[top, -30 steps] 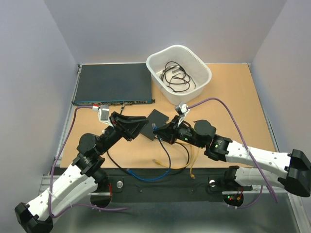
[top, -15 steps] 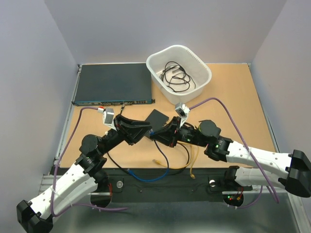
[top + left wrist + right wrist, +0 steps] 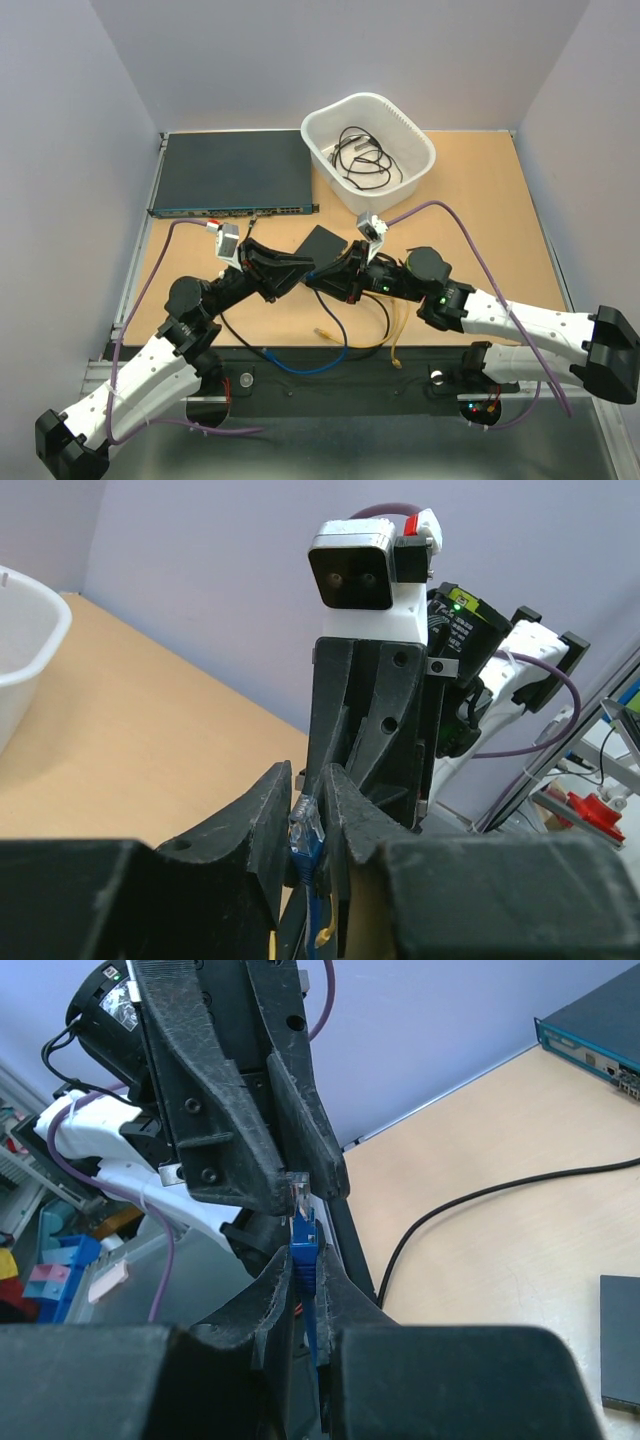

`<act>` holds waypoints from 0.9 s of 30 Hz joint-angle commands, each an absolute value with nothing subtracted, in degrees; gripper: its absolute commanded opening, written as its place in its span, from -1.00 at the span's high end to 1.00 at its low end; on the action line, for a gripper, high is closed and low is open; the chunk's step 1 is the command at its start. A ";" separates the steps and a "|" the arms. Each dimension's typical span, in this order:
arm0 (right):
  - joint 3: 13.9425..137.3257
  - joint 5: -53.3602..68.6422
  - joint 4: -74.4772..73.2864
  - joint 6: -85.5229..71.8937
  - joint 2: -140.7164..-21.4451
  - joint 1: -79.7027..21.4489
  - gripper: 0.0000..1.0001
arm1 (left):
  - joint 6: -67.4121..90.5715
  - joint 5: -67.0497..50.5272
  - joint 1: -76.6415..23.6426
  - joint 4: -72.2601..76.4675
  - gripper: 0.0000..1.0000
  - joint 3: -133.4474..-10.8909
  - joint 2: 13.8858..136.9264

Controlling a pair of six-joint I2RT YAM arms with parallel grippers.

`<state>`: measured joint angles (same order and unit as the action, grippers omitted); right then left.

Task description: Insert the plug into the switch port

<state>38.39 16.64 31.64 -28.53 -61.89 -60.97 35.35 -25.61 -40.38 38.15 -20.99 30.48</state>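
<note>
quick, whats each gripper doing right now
left gripper: jaws narrow on either side of the blue cable plug with clear tip; whether it grips cannot be told
right gripper: closed, holding that plug

Overhead view from behind the rig, two wrist views nose to nose
The top camera looks down from above and behind the rig, far enough back to take in the whole table (image 3: pixel 480 210). Each wrist camera sits close behind its own gripper and looks along it: the left one, past the left gripper (image 3: pixel 306 805), faces the right wrist's camera (image 3: pixel 350 575); the right one, past the right gripper (image 3: pixel 303 1260), faces the left arm (image 3: pixel 105 1150). All three share the blue plug (image 3: pixel 303 832) between both grippers
</note>
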 commanded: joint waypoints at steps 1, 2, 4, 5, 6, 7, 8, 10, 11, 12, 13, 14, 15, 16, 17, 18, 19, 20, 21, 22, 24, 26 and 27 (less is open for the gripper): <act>39.55 17.75 35.86 -28.56 -61.87 -61.00 0.99 | 34.45 -27.69 -40.17 42.10 0.49 -20.30 30.32; 39.64 17.75 35.86 -28.48 -61.87 -61.00 0.99 | 34.45 -27.69 -40.17 42.10 0.54 -20.30 30.32; 39.46 17.23 36.03 -28.39 -61.61 -61.00 0.99 | 34.63 -27.69 -40.08 42.10 0.75 -20.30 30.50; 39.20 16.18 36.64 -28.30 -61.35 -61.00 0.99 | 34.63 -27.69 -40.08 41.93 0.81 -20.22 30.50; 39.03 15.82 36.91 -28.30 -60.83 -61.00 0.99 | 34.89 -27.69 -40.17 41.75 0.88 -20.04 30.59; 38.76 15.56 37.26 -28.30 -60.56 -61.00 0.99 | 34.98 -27.51 -40.08 41.57 0.90 -19.87 30.67; 38.41 15.38 37.61 -28.39 -60.30 -61.00 0.99 | 35.07 -27.77 -40.08 41.57 0.91 -19.86 30.76; 38.32 15.21 38.06 -28.21 -59.86 -61.00 0.99 | 35.42 -27.86 -40.08 41.40 0.97 -19.51 30.76; 38.41 15.12 38.14 -28.21 -59.85 -61.00 0.99 | 35.51 -28.12 -40.08 41.31 1.00 -19.51 30.76; 38.50 15.12 38.23 -28.21 -59.85 -60.91 0.99 | 35.68 -28.30 -40.08 41.22 1.00 -19.42 30.76; 38.67 15.03 38.23 -28.04 -59.94 -61.00 0.99 | 35.94 -28.30 -40.17 40.79 1.00 -19.51 30.85; 39.02 14.94 38.15 -28.04 -60.03 -61.00 0.99 | 35.95 -27.69 -40.08 40.09 1.00 -19.69 31.02; 39.11 14.25 38.06 -27.78 -60.12 -61.00 0.87 | 35.95 -26.99 -40.17 39.03 1.00 -20.56 31.11; 39.29 13.54 37.62 -27.34 -60.03 -61.00 0.69 | 36.03 -25.94 -40.08 37.37 1.00 -21.26 31.29; 39.55 12.49 36.66 -25.85 -59.77 -60.91 0.47 | 36.04 -24.62 -40.08 35.27 1.00 -22.14 31.46; 40.25 9.70 33.78 -25.14 -58.98 -61.00 0.27 | 36.21 -21.56 -40.17 30.63 1.00 -23.19 32.07; 40.51 8.10 32.18 -24.35 -58.45 -61.00 -0.06 | 36.47 -19.79 -40.08 28.15 1.00 -25.29 32.25; 40.87 6.35 30.43 -22.17 -57.58 -61.00 -0.19 | 36.74 -15.51 -40.08 23.17 1.00 -26.36 32.95; 41.57 2.41 26.32 -20.84 -57.22 -61.00 -0.26 | 38.13 -12.60 -40.08 20.07 1.00 -27.59 33.31; 41.92 0.37 24.02 -18.48 -56.87 -61.00 -0.32 | 39.19 -9.35 -40.08 16.65 1.00 -30.21 33.83; 42.71 -5.25 17.79 -16.79 -56.52 -61.00 -0.33 | 41.04 -0.55 -40.08 6.80 1.00 -32.68 35.68; 43.24 -10.45 14.35 -14.95 -56.34 -61.00 -0.32 | 42.10 3.85 -40.08 3.53 1.00 -34.45 37.26; 43.33 -11.33 14.33 -14.68 -56.34 -61.00 -0.32 | 42.36 4.39 -40.08 3.43 1.00 -34.54 37.61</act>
